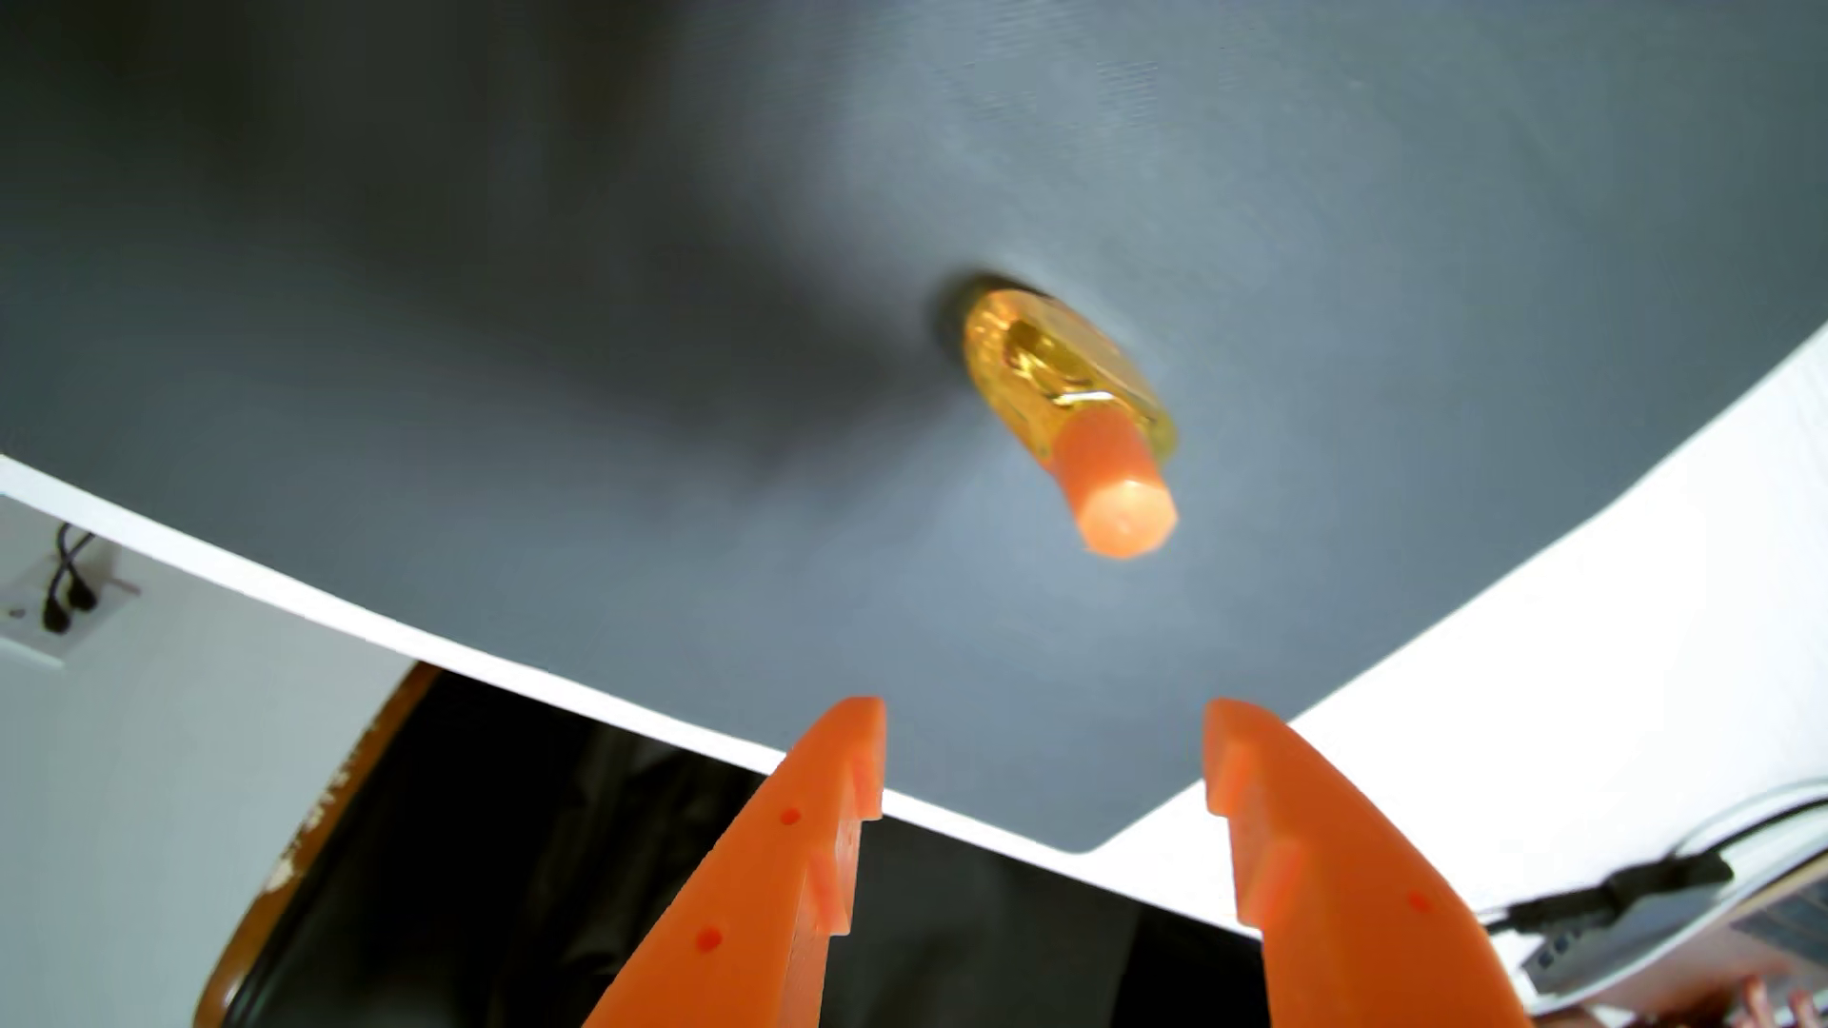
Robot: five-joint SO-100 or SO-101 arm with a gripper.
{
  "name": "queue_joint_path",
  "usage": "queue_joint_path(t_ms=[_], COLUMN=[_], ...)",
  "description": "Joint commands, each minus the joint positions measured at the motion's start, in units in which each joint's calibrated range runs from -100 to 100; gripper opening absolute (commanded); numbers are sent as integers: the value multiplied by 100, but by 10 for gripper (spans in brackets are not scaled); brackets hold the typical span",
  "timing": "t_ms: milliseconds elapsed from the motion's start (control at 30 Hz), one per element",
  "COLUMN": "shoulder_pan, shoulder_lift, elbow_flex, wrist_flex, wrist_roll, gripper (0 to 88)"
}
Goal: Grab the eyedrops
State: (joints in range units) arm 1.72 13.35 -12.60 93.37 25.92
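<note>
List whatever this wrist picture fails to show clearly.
- Small amber eyedrop bottle with orange cap: any label print is lost to blur.
- Orange two-finger gripper: its base is cut off by the bottom edge.
- Dark cables: cut by the right edge.
- Grey mat: its far side runs past the top edge.

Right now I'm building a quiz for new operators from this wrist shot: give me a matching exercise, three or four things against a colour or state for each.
Things:
1. claw
2. eyedrops bottle
3. bottle cap
4. mat

Colours or states:
A. dark grey, lying flat on a white surface
B. clear amber, standing on the mat
C. orange, open, with nothing between its fingers
D. pale orange, pointing toward the camera

Pairs: 1-C, 2-B, 3-D, 4-A
</note>
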Motion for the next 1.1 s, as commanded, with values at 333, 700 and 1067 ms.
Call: queue_joint_path(t_ms=[333,700,1067], shoulder_pan=[69,-122,-347], shoulder_lift=[359,1234,1404], elbow_flex=[-1005,-1068,-1446], wrist_flex=[628,611,602], wrist_roll=[1231,1886,2409], gripper=[256,257,257])
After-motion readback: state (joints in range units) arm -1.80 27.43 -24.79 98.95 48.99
